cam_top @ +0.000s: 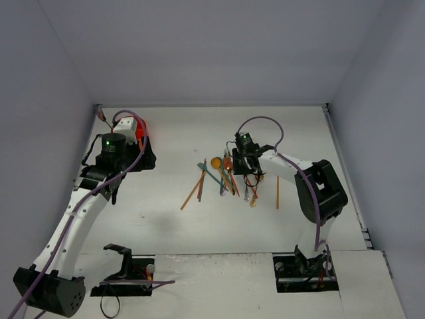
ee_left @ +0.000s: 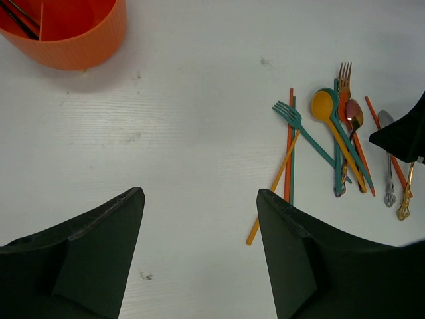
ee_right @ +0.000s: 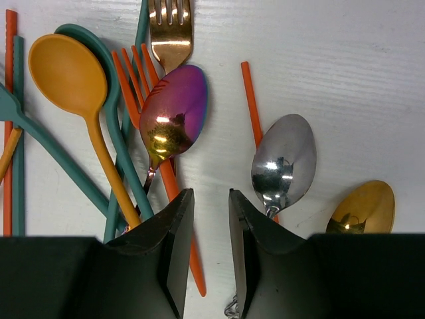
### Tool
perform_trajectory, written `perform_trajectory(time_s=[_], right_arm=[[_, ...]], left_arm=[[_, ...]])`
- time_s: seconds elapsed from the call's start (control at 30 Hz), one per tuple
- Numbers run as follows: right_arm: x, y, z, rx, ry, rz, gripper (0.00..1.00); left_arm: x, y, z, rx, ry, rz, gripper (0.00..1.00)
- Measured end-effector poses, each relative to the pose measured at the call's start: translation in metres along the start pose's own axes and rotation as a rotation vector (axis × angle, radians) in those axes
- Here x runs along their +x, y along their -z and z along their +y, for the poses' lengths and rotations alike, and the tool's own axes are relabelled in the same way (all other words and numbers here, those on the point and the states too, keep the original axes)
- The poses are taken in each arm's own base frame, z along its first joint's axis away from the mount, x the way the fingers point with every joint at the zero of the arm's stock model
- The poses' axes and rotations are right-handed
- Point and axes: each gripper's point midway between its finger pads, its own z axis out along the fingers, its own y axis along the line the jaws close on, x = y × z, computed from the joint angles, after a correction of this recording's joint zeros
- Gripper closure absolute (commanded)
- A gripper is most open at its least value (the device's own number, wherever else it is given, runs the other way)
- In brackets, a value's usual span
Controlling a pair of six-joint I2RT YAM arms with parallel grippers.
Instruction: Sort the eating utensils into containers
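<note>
- The right gripper (ee_right: 206,226) is hanging low over the heap with its jaws drawn in to a narrow slot. Bare table is showing through the slot, and nothing visible is being clamped. The handle of a flat orange plastic fork (ee_right: 133,73) is passing under one finger and into that gap.
- The left gripper (ee_left: 199,249) is hanging spread wide and empty, near the small round orange-red plastic cup (ee_left: 80,40). The cup has a finely ridged wall, and two thin dark chopsticks (ee_left: 20,20) are leaning inside one compartment.
- The loose utensils are lying crossed in a heap at mid-table, well apart from the cup.
- Among them are a matte yellow-orange plastic spoon (ee_right: 66,70), a teal plastic fork (ee_left: 292,114), a copper-toned metal fork (ee_right: 170,33) and a mirror-polished iridescent spoon (ee_right: 176,106). A shiny silver spoon (ee_right: 284,159), a gold spoon (ee_right: 362,209) and a slim orange chopstick (ee_right: 251,100) are lying beside them.
- All of them look stiff. The plastic pieces are probably light and grippy, the polished metal ones heavier and slicker.
- Handles look like the best place to take hold, ideally where one piece is resting on another and so sitting off the table. The rounded bowls would likely squirt out of the pads.
- The utensils are much longer than the cup is tall, so each will probably lean on the rim and could tip the cup.
</note>
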Motion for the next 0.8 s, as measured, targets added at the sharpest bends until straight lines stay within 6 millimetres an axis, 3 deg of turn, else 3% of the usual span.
perform_trajectory(time_s=[0.27,0.6,0.8], right_arm=[[0.005,0.001,0.017,-0.027,0.060,-0.002,0.77],[0.014,-0.014,0.033,-0.031,0.114,0.011,0.78],[0.013,-0.015,0.030,-0.011,0.126,0.004,0.94]], left_arm=[[0.013,0.005,-0.004,0.024,0.026,0.020,0.35],[0.015,0.008,-0.006,0.034,0.030,0.022,0.34],[0.021,0.010,-0.006,0.036,0.028,0.034,0.35]])
